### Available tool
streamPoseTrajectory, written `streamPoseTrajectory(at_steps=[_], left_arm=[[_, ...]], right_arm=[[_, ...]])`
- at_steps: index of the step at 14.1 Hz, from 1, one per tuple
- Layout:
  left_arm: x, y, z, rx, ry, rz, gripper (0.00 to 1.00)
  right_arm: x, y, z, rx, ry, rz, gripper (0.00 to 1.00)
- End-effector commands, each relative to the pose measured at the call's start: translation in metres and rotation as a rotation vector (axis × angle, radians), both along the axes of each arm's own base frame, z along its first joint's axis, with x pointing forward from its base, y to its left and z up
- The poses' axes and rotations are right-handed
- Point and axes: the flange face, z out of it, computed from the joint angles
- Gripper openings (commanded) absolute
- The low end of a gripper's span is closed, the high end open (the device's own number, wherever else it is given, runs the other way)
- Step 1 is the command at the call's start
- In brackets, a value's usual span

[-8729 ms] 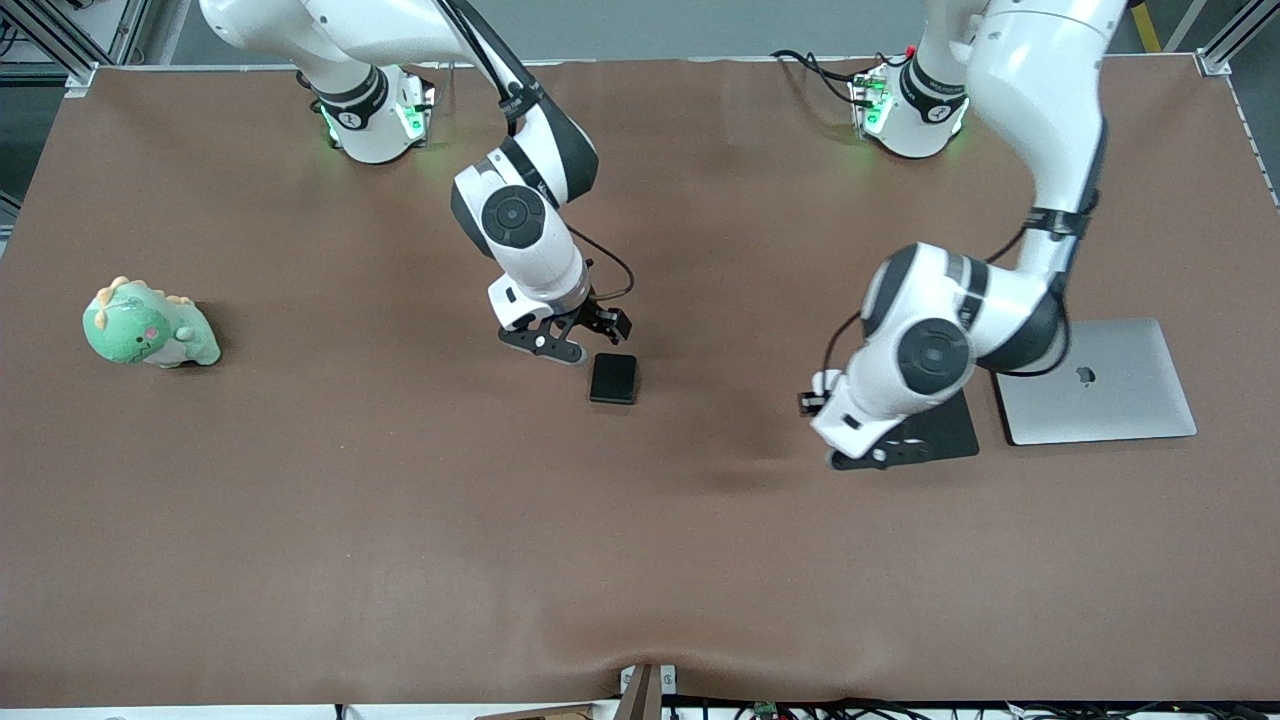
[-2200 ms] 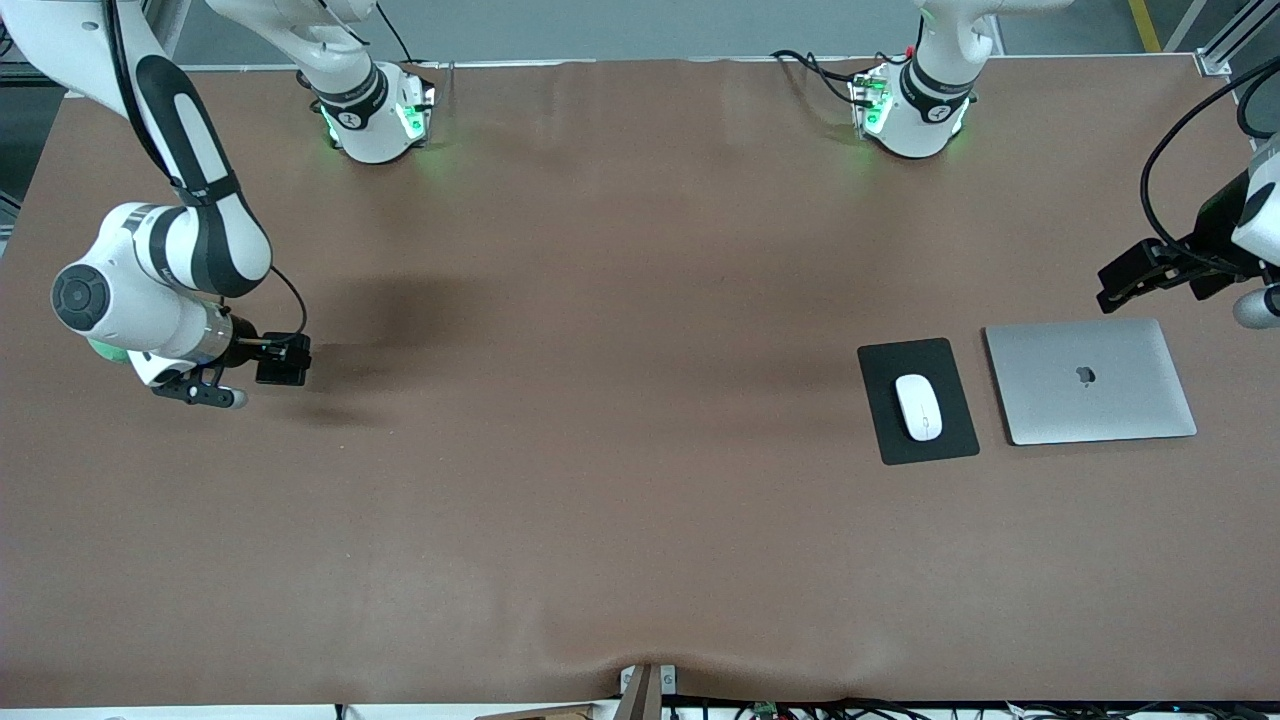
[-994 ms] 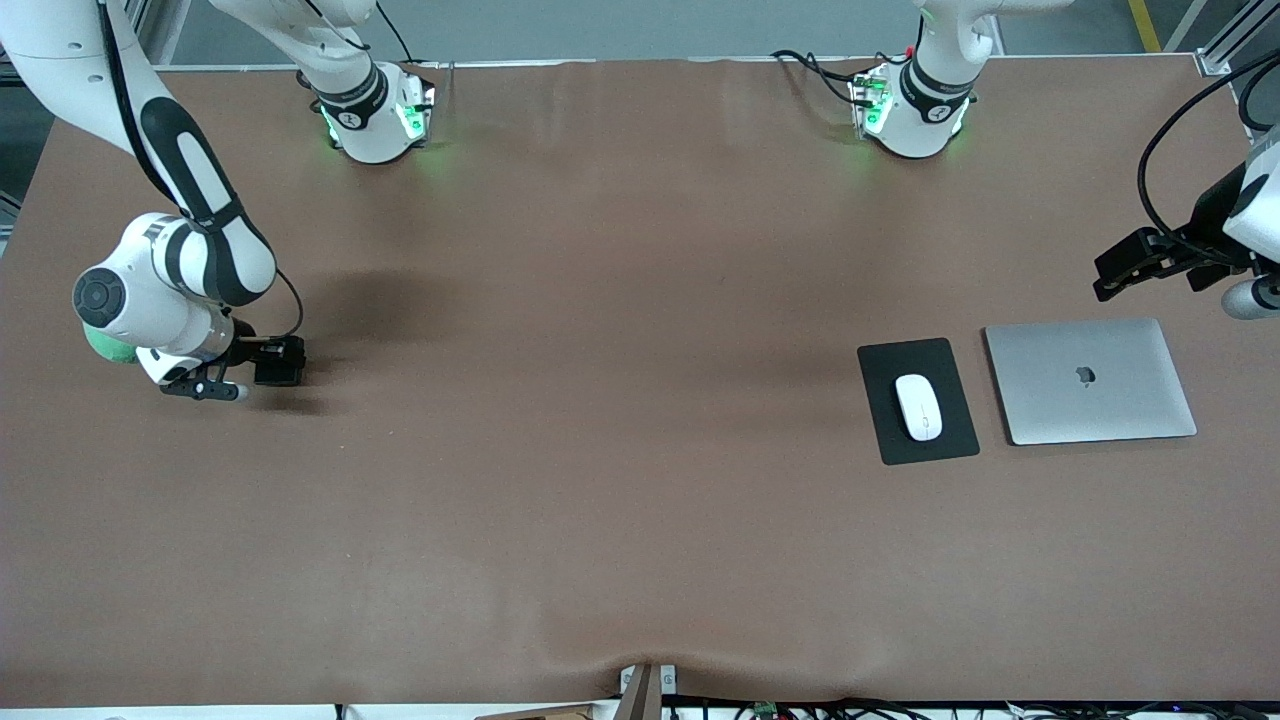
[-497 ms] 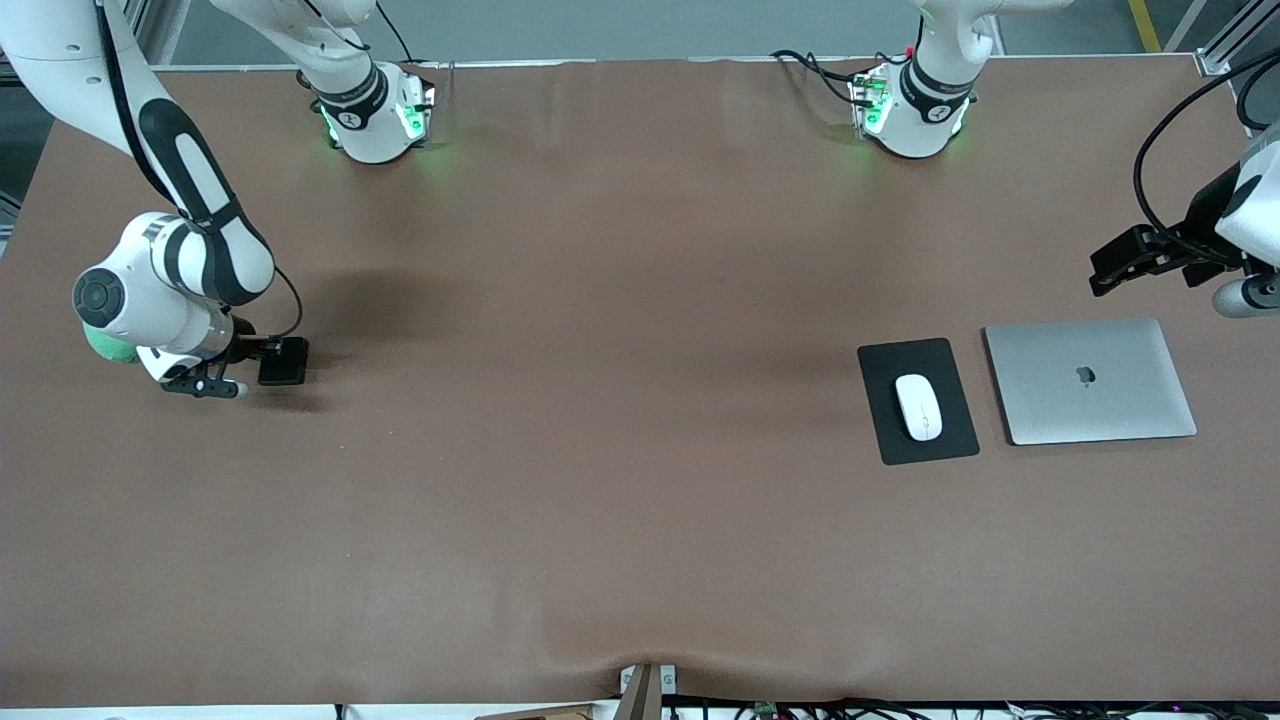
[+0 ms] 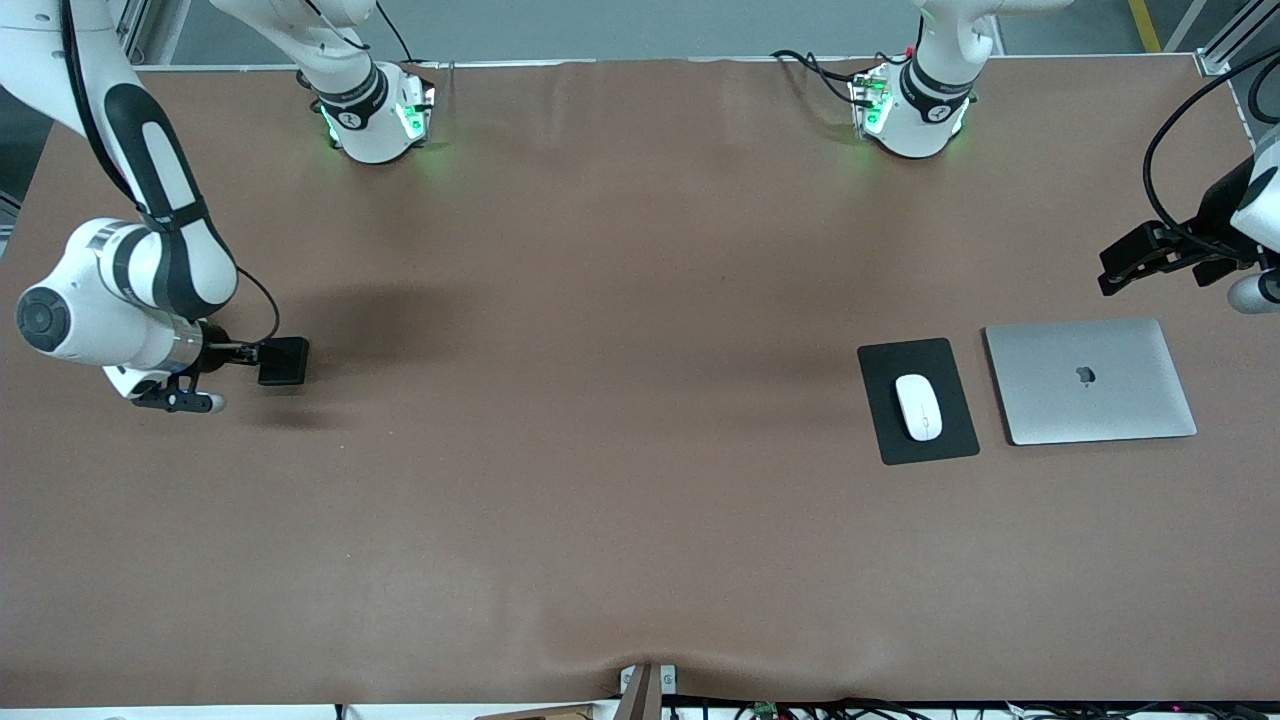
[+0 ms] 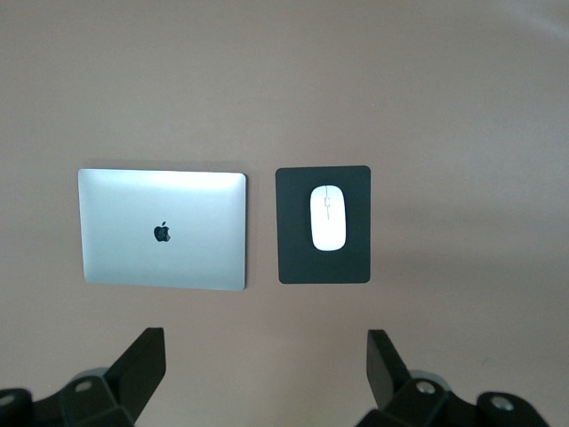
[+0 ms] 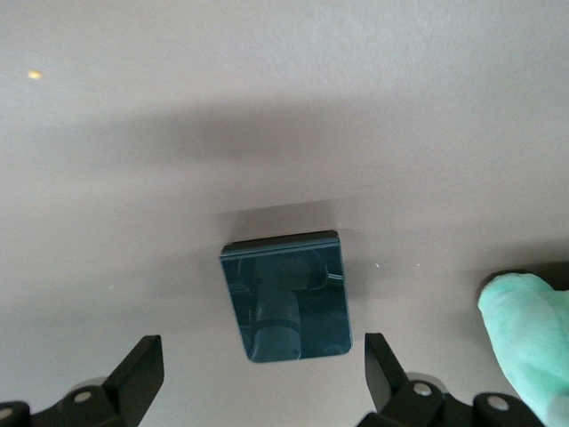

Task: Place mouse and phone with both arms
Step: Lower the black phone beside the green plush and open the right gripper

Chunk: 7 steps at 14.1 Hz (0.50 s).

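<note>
The black phone [image 5: 283, 361] lies flat on the brown table toward the right arm's end; it also shows in the right wrist view [image 7: 286, 296]. My right gripper [image 5: 182, 392] is open and empty just beside it, fingers apart [image 7: 264, 349] and clear of it. The white mouse [image 5: 918, 406] sits on the black mouse pad [image 5: 918, 401], also seen in the left wrist view [image 6: 327, 217]. My left gripper [image 5: 1242, 287] is open and empty [image 6: 265, 342], high over the table edge at the left arm's end, near the laptop.
A closed silver laptop [image 5: 1091, 381] lies beside the mouse pad [image 6: 323, 224], toward the left arm's end. A green plush toy [image 7: 529, 331] sits next to the phone, hidden under the right arm in the front view.
The right gripper carried the phone to the right arm's end, set it down, opened and drew back. The left arm left the mouse on the pad and now holds nearly still.
</note>
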Motion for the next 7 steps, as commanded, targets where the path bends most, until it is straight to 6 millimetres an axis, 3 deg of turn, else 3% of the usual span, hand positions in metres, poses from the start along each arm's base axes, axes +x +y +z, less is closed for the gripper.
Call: streamPoseTrajectory(at_steps=[1, 4, 7], left_arm=[[0.002, -0.003, 0.002, -0.005, 0.007, -0.053, 1.0], [-0.002, -0.001, 0.003, -0.011, 0.025, -0.063, 1.0], [-0.002, -0.001, 0.002, -0.013, 0.028, -0.062, 1.0]], right_arm=[[0.011, 0.009, 0.033, 0.028, 0.025, 0.017, 1.0], [0.028, 0.008, 0.065, 0.037, 0.023, 0.029, 1.0], [0.054, 0.009, 0.133, 0.038, 0.036, 0.066, 1.0]])
